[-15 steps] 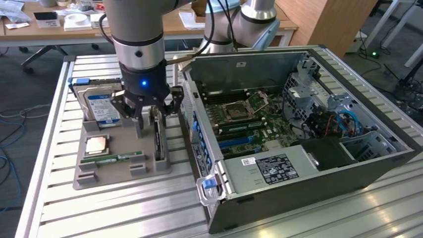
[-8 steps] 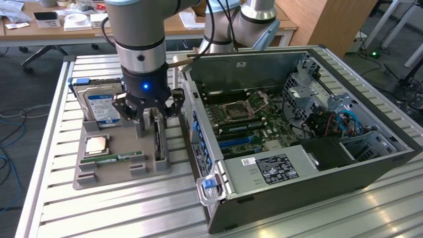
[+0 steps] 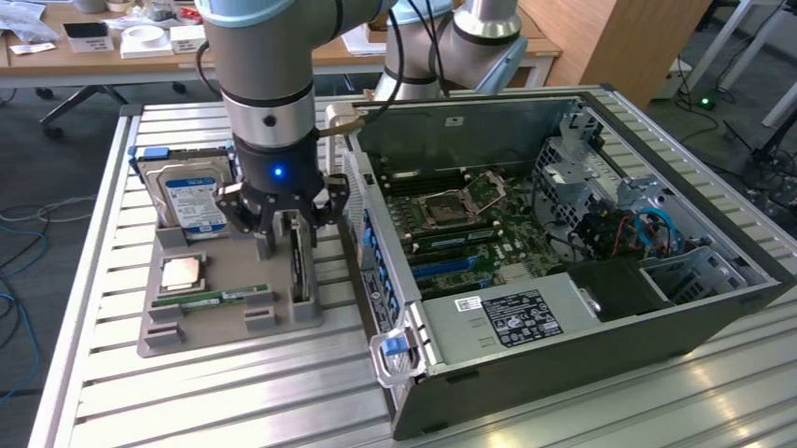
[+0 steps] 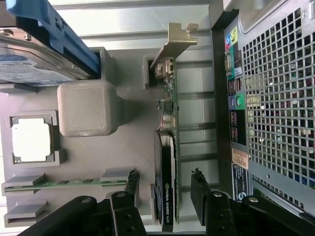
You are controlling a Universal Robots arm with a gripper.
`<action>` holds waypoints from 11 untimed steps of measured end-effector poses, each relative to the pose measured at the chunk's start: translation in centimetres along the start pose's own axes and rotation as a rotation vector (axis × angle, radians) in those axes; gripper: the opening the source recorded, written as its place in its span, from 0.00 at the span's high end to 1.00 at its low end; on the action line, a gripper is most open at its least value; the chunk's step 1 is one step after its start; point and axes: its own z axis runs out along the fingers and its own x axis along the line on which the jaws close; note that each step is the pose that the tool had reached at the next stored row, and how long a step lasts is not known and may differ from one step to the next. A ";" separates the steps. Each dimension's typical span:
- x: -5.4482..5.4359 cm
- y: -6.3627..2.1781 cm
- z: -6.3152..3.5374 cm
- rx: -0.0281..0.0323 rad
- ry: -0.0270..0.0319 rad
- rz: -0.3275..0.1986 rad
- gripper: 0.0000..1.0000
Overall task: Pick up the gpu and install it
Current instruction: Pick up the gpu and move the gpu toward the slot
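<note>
Jaws: wide open, one on each side of the gpu, with a gap on both sides; nothing held or touched.
Gripper: low over the holder, with the fingers flanking the card's black cooler.
Gpu: stands on edge in a holder slot, with the silver bracket at one end, near the case.
Holder: gray tray on the slatted table, just beside the case.
Also in holder: hard drive, CPU, memory stick.
Case: side open, motherboard showing, at the exterior view's right of the holder.
</note>
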 end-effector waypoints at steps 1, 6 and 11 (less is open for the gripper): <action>0.0 -0.01 0.18 0.0001 0.0001 0.000 0.45; 0.0 0.00 1.02 0.0000 0.0000 0.000 0.45; 0.1 0.58 1.72 0.0000 0.0000 0.000 0.45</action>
